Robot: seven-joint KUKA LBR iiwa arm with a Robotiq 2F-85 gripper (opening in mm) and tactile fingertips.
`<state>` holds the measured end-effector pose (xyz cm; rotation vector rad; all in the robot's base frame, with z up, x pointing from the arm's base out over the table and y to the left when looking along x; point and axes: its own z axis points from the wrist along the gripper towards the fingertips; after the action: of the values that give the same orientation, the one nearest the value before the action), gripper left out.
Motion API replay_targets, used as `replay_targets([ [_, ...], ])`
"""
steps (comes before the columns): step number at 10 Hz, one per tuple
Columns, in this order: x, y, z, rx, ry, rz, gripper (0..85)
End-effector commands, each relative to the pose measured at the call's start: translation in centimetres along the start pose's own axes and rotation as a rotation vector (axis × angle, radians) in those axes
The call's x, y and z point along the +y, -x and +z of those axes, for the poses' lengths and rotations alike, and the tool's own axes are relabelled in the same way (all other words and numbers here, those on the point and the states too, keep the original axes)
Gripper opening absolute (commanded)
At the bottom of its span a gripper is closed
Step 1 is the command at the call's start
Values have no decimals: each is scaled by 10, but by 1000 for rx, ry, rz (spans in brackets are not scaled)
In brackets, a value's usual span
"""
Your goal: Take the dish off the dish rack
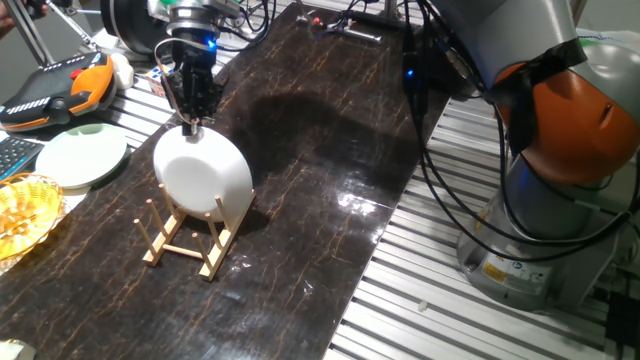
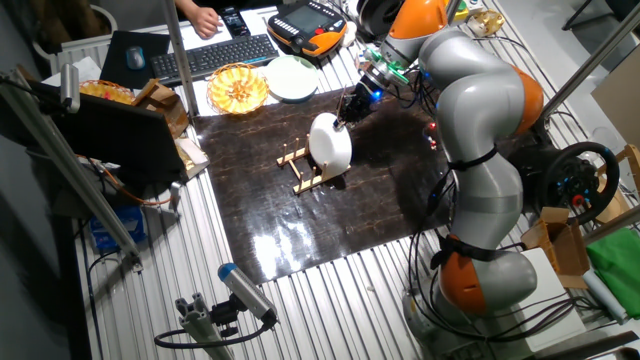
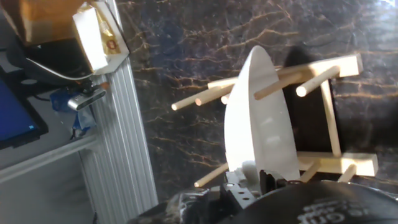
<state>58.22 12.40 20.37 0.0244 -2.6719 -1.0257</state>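
The dish (image 1: 205, 172), a plain white deep bowl, stands on its edge between the pegs of the small light-wood dish rack (image 1: 185, 245) on the dark mat. My gripper (image 1: 190, 122) comes down from above onto the top of the bowl's rim. In the hand view the rim of the dish (image 3: 258, 118) runs between my fingertips (image 3: 250, 177), which sit tight on both sides of it. The rack's rails and pegs (image 3: 336, 124) show beyond it. In the other fixed view my gripper (image 2: 342, 120) touches the top of the dish (image 2: 330, 145), which is on the rack (image 2: 295, 160).
A flat pale green plate (image 1: 82, 157) and a yellow wicker basket (image 1: 20, 215) lie left of the rack. An orange-black pendant (image 1: 60, 88) sits behind them. The robot's base (image 1: 560, 200) stands to the right, off the mat. A keyboard (image 2: 215, 55) lies past the basket.
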Motion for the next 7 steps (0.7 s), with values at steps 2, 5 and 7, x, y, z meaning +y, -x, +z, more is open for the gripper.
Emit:
replay_targets([
  [2, 0, 1, -1, 6, 14, -14, 163],
  [5, 1, 2, -1, 19, 16, -16, 137],
  [7, 5, 2, 0, 26, 23, -11, 127],
])
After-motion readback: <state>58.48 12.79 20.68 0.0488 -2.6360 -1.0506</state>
